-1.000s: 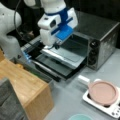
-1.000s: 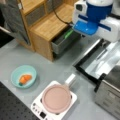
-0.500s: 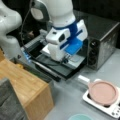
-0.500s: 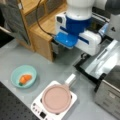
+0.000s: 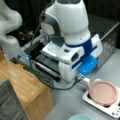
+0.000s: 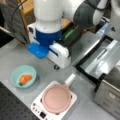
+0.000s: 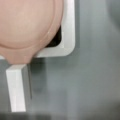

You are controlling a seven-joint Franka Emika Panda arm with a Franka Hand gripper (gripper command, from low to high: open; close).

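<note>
A pink pan [image 6: 56, 98] with a white handle [image 6: 70, 79] sits on a small white stove [image 6: 37, 108]. In both front views the white and blue wrist hangs well above the grey table, just beside the handle. The gripper [image 6: 57, 67] pokes out under the wrist, nearest to the handle's tip; it shows again at the wrist's lower edge [image 5: 80, 78]. The wrist view looks straight down on the pan [image 7: 25, 27], its handle [image 7: 15, 87] and the stove's corner [image 7: 67, 47]; no fingers show there.
A teal bowl [image 6: 15, 75] holding a carrot [image 6: 24, 79] stands at a front view's left. An open toaster oven [image 5: 105, 37] with its door down [image 6: 100, 60] lies behind the arm. A wooden box [image 5: 27, 92] stands nearby.
The arm has moved from over the oven door toward the pan's handle, and its wrist still hangs at about the same height.
</note>
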